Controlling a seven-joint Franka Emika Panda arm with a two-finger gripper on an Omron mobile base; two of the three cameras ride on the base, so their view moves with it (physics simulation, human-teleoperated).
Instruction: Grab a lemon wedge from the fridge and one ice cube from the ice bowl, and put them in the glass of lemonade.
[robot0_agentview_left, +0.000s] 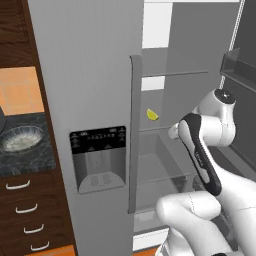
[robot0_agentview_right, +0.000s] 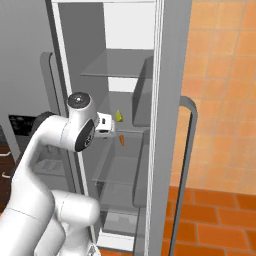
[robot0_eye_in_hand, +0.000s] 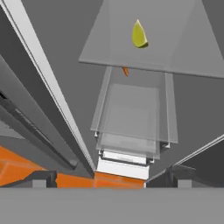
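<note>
One lemon wedge (robot0_eye_in_hand: 139, 35) is seen on a fridge (robot0_agentview_left: 90, 75) shelf (robot0_eye_in_hand: 183, 52), well ahead of the released pincer (robot0_eye_in_hand: 107, 177)

White arm (robot0_agentview_left: 210, 165) rises from base, folded at elbow, forearm angled up and forward. Dark-capped wrist joint (robot0_agentview_right: 80, 101) at top of bend. Hand (robot0_agentview_right: 104, 123) extends level from wrist. Gripper (robot0_eye_in_hand: 111, 177) empty; two dark fingers (robot0_eye_in_hand: 41, 178) set wide apart at bottom of hand view, nothing between them.
</note>
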